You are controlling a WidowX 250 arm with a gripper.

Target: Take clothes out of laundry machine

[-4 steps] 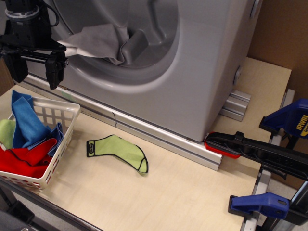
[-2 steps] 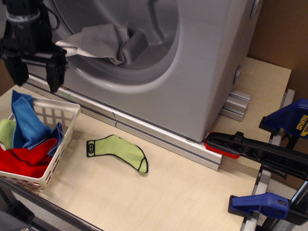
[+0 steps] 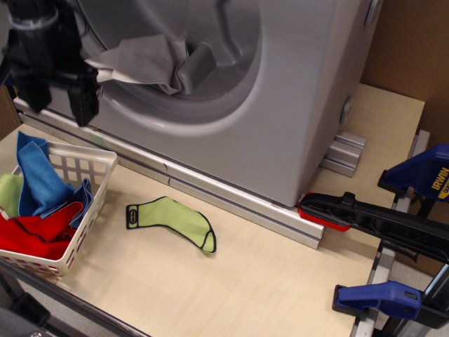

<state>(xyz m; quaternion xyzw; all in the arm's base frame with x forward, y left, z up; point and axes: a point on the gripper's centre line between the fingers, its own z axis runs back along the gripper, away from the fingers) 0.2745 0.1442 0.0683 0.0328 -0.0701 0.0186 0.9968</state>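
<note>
The pale grey-white cloth (image 3: pixel 144 62) lies in the round drum of the big silver-grey laundry machine (image 3: pixel 295 105), draped over the drum's lower left rim. My black gripper (image 3: pixel 59 105) hangs at the upper left, in front of the drum's left edge and above the basket. Its two fingers (image 3: pixel 85 105) point down, spread apart and empty. The cloth's left tip is just right of the gripper, not held.
A white slotted basket (image 3: pixel 81 167) at the left holds blue, red and green cloths. A lime-green sock (image 3: pixel 172 220) with black trim lies on the wooden table (image 3: pixel 245 281). Blue and red clamps (image 3: pixel 393 225) stand at the right edge.
The gripper has risen slightly and shifted a little right, toward the drum's left rim. The cloth, sock and basket have not moved.
</note>
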